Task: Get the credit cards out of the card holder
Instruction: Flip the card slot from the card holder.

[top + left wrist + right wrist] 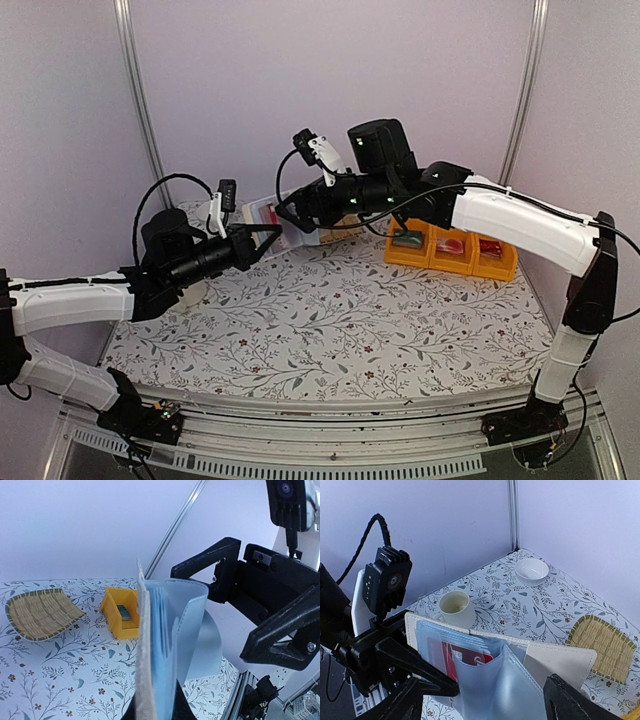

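the bench (330,335) wore a pale cloth printed with leafy sprigs and small red flowers. plain lilac walls (330,70) closed it in on three sides, with two slim metal posts (137,90) at the far corners.

counted from the top view: two arms, and three orange bins (452,264) side by side at 2 o'clock, one with a blue-green item and two with red ones. the right wrist view added one woven mat (600,647), one white cup (462,616) and one small white bowl (540,575) at the cup's 1 o'clock.

one card holder (560,662) was raised off the bench at about 11 o'clock, spread open. the left gripper (270,238) had its jaws clamped narrow on it. one red card (468,658) sat in a clear pocket (190,630) inside. pale blue layers lay beside it; whether any was a card i could not tell.

the right gripper (485,692) stood with jaws wide apart, one on each side of the hanging pocket, gripping nothing.
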`<act>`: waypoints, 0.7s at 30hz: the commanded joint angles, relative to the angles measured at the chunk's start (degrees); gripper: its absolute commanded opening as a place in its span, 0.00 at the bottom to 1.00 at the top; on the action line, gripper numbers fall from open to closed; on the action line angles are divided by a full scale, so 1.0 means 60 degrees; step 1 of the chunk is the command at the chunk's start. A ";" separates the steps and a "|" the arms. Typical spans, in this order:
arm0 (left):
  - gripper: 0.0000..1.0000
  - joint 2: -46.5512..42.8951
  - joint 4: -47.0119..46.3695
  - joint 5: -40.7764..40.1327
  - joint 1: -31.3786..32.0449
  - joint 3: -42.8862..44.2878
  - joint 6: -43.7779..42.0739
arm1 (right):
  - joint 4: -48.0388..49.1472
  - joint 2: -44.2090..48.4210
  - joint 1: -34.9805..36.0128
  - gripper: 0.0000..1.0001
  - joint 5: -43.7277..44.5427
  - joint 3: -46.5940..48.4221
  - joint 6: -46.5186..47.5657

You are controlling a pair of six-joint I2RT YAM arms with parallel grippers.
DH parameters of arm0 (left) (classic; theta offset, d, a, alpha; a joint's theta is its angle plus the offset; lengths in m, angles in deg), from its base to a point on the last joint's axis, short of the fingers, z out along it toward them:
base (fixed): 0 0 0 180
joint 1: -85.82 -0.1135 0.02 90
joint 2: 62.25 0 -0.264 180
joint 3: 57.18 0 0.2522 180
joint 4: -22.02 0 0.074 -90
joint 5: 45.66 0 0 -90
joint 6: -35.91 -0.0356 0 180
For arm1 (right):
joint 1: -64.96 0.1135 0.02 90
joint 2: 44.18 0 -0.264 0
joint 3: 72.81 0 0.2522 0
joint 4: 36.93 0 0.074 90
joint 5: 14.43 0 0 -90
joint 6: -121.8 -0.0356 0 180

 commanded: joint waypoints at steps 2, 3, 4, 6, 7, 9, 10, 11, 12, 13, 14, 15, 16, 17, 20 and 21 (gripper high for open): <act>0.00 -0.0181 -0.0265 -0.0145 0.0001 0.0105 -0.0098 | -0.0269 0.0121 0.0032 0.85 0.1045 0.0490 -0.0080; 0.00 -0.0182 -0.0257 -0.0170 0.0008 0.0094 -0.0105 | -0.0268 0.0256 0.0022 0.85 0.1573 0.0492 0.0040; 0.00 -0.0182 -0.0245 -0.0208 0.0009 0.0085 -0.0128 | -0.0277 0.0396 0.0025 0.86 0.2056 0.0488 0.0181; 0.00 -0.0174 -0.0165 -0.0305 0.0009 0.0083 -0.0148 | -0.0335 0.0731 0.0033 0.87 0.2868 0.0498 0.0481; 0.00 -0.0161 -0.0104 -0.0352 0.0002 0.0083 -0.0150 | -0.0354 0.0896 0.0026 0.88 0.3106 0.0498 0.0690; 0.00 -0.0128 0.0035 -0.0481 -0.0005 0.0127 -0.0175 | -0.0309 0.1210 0.0021 0.88 0.3025 0.0452 0.1066; 0.00 -0.0113 0.0075 -0.0505 -0.0005 0.0127 -0.0180 | -0.0261 0.1337 0.0023 0.88 0.2668 0.0390 0.1115; 0.00 -0.0109 0.0075 -0.0514 -0.0013 0.0135 -0.0190 | -0.0179 0.1399 0.0031 0.87 0.2187 0.0307 0.1138; 0.00 -0.0109 0.0067 -0.0511 -0.0006 0.0128 -0.0180 | -0.0102 0.1406 0.0026 0.87 0.1616 0.0220 0.1045; 0.00 -0.0105 0.0037 -0.0506 -0.0005 0.0126 -0.0179 | -0.0030 0.1341 0.0022 0.85 0.1166 0.0150 0.0949; 0.00 -0.0095 0.0013 -0.0503 -0.0009 0.0127 -0.0183 | -0.0008 0.1227 0.0029 0.84 0.0829 0.0122 0.0787; 0.00 -0.0101 -0.0003 -0.0483 -0.0006 0.0135 -0.0180 | 0.0002 0.1063 0.0033 0.82 0.0650 0.0129 0.0701; 0.00 -0.0108 -0.0007 -0.0473 -0.0005 0.0148 -0.0172 | -0.0011 0.0897 0.0037 0.81 0.0547 0.0150 0.0295; 0.00 -0.0108 -0.0005 -0.0464 -0.0005 0.0150 -0.0165 | -0.0037 0.0633 0.0030 0.80 0.0479 0.0209 0.0139; 0.00 -0.0148 -0.0014 -0.0399 -0.0003 0.0157 -0.0172 | -0.0031 0.0134 0.0027 0.79 0.0175 0.0409 -0.0377; 0.00 -0.0152 -0.0006 -0.0383 -0.0009 0.0157 -0.0189 | 0.0029 -0.0002 0.0025 0.79 0.0076 0.0458 -0.0477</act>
